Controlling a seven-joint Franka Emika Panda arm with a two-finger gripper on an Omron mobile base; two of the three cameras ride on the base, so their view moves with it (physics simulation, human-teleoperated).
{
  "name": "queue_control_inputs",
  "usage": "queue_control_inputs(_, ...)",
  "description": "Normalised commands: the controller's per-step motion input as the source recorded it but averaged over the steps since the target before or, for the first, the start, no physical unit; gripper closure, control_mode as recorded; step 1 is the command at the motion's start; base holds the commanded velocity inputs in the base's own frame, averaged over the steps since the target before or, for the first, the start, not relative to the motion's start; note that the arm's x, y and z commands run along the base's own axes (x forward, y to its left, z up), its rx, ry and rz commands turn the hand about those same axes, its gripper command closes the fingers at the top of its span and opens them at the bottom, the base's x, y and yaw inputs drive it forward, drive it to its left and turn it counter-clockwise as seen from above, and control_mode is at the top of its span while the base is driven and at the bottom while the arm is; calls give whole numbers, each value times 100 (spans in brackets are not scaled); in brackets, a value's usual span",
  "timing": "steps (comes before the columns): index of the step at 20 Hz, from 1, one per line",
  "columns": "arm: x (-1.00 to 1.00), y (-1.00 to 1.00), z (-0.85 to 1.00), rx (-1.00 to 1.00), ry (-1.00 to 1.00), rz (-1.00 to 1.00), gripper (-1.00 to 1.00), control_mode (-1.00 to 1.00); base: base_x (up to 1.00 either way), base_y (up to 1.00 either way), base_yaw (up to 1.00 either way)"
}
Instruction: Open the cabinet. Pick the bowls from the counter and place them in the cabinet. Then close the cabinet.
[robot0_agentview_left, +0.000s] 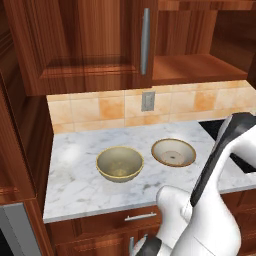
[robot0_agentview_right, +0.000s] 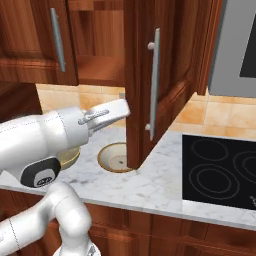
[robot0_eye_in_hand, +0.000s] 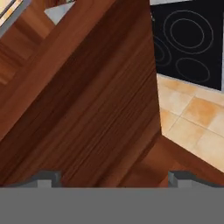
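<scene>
While the gripper (robot0_eye_in_hand: 114, 177) stands with its fingers (robot0_eye_in_hand: 46, 178) wide apart and nothing between them, the cabinet's open right door (robot0_eye_in_hand: 100, 109) fills the space just ahead of the tips. Both bowls, the deep one (robot0_agentview_left: 120, 163) and the shallow one (robot0_agentview_left: 173, 152), sit on the counter (robot0_agentview_left: 75, 185), well apart from the fingers.

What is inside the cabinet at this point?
With its right door swung open, the cabinet shows a bare wooden shelf and no bowls. The space behind the closed left door is covered, so its contents cannot be seen.
</scene>
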Motion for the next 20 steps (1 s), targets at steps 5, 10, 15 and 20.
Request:
queue_control_inputs(5, 4, -100, -6, 46, -7, -3, -100, -100, 0, 0, 0)
queue_control_inputs(10, -9, -83, -5, 27, -10, 0, -100, -100, 0, 0, 0)
queue_control_inputs(15, 43, -51, -11, 13, 0, 2, -100, -100, 0, 0, 0)
queue_control_inputs(20, -4, -2, 0, 0, 0, 1, -100, -100, 0, 0, 0)
